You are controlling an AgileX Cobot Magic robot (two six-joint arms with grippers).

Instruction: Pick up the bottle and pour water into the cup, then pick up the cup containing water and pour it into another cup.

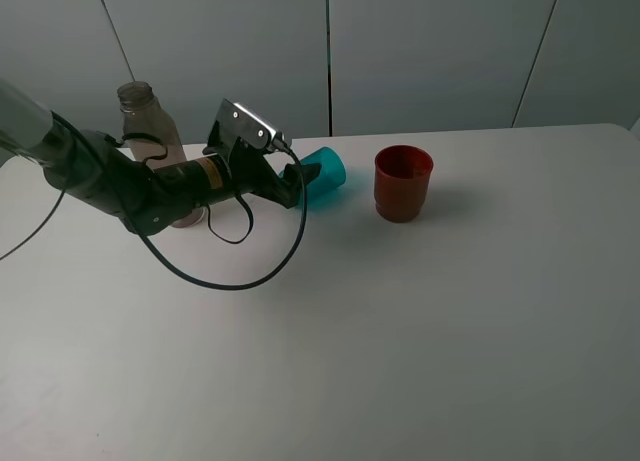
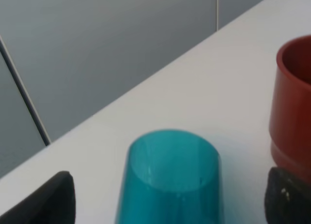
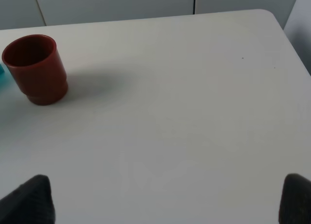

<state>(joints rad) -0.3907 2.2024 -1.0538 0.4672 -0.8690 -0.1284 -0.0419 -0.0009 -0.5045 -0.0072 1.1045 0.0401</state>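
The teal cup (image 1: 328, 171) lies tipped on its side, one end pointing toward the upright red cup (image 1: 403, 184). My left gripper (image 1: 303, 184) reaches across from the left and is open around the teal cup (image 2: 170, 180). Its dark fingers (image 2: 48, 202) stand clear of the cup on both sides. The red cup (image 2: 291, 102) is just beyond it. The tall, uncapped clear bottle (image 1: 150, 131) stands behind the left arm, partly hidden by it. My right gripper (image 3: 163, 199) hangs open over bare table, with the red cup (image 3: 36, 68) far from it.
Everything sits on a white table (image 1: 400, 331), with a grey panelled wall (image 1: 430, 51) right behind its far edge. A black cable (image 1: 230, 276) loops down from the left arm onto the tabletop. The table's far right corner (image 3: 272, 17) appears in the right wrist view.
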